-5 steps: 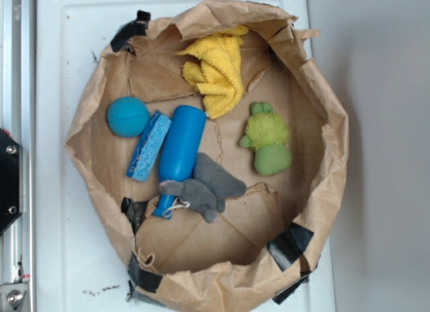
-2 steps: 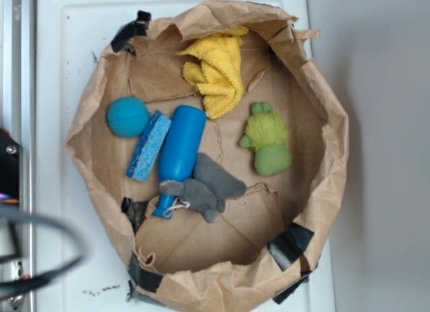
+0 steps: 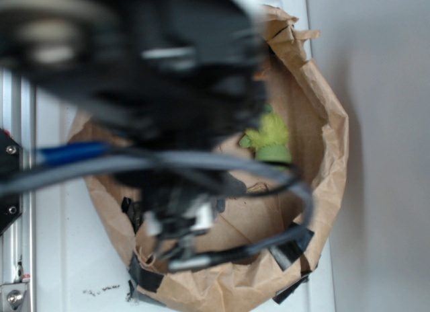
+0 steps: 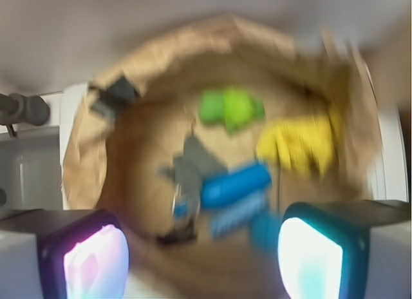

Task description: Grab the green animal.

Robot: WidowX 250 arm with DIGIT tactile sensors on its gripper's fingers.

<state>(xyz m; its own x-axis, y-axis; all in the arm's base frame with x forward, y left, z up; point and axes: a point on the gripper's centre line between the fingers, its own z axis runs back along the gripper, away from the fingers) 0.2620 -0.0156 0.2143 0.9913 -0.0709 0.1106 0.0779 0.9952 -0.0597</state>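
Wrist view: the claw (image 4: pixel 203 254) hangs high over the paper bag (image 4: pixel 84 151), fingers wide apart and empty.
The green animal (image 4: pixel 230 108) lies ahead of the claw, beyond the grey plush (image 4: pixel 193 163) and blue bottle (image 4: pixel 235 184). This looks like the approach; next it should go forward and descend.

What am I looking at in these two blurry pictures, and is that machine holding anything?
It is a robot arm working over a crumpled brown paper bag opened out like a bowl. One picture looks down from overhead; the dark blur filling it is the arm itself, passing close under the camera. The other comes from a camera on the arm's wrist: the two glowing pads at the bottom corners are the fingers of its gripper, spread apart and holding nothing. In the bag lie a fuzzy lime-green plush animal, a yellow towel cloth, a blue bottle and a grey plush toy.
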